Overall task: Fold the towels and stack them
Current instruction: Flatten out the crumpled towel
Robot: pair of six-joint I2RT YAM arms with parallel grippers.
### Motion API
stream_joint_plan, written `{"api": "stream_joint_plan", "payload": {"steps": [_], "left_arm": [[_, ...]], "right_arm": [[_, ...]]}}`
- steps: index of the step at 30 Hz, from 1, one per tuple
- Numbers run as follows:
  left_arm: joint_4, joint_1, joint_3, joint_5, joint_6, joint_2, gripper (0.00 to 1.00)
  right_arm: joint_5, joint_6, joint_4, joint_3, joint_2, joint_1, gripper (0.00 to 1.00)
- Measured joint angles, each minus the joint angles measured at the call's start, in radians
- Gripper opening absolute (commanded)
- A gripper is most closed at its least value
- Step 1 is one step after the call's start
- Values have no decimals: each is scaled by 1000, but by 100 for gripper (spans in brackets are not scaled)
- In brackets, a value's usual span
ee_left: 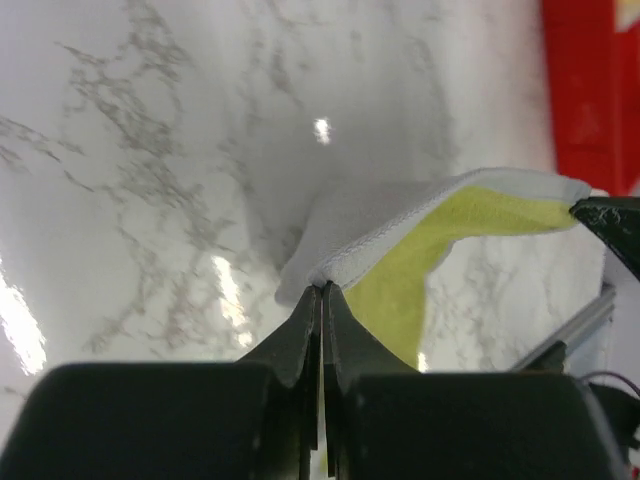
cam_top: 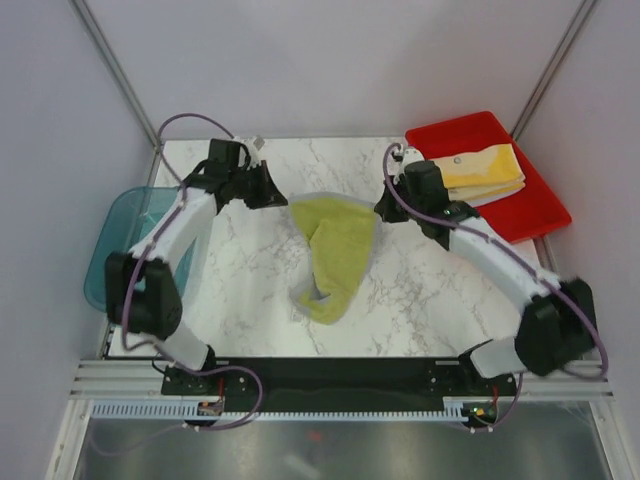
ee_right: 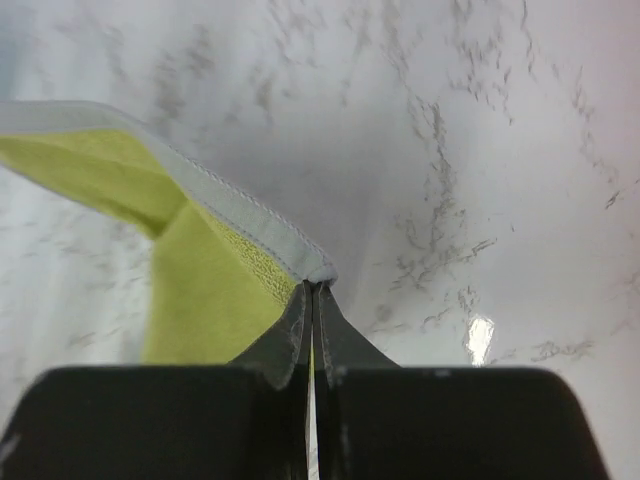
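A yellow-green towel (cam_top: 335, 255) with a pale grey edge hangs over the middle of the marble table, stretched between both grippers. My left gripper (cam_top: 283, 197) is shut on its left top corner; in the left wrist view the corner of the towel (ee_left: 400, 235) sits pinched at the tips of the left gripper (ee_left: 326, 287). My right gripper (cam_top: 381, 208) is shut on the right top corner, seen in the right wrist view as the towel (ee_right: 215, 270) clamped by the right gripper (ee_right: 313, 284). The towel's lower end rests crumpled on the table. More folded yellow towels (cam_top: 485, 172) lie on the red tray.
A red tray (cam_top: 530, 205) sits at the back right corner. A translucent teal tub (cam_top: 125, 225) stands at the left edge, partly under the left arm. Grey walls surround the table.
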Motion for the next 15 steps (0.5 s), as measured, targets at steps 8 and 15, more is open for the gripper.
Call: {"api": "stream_joint_plan", "payload": {"steps": [8, 15], "left_arm": [[7, -71, -229, 144, 10, -644, 2], [18, -75, -196, 283, -30, -911, 2]], "right_arm": [[-59, 25, -16, -127, -725, 20, 0], [-182, 94, 0, -214, -999, 24, 0]]}}
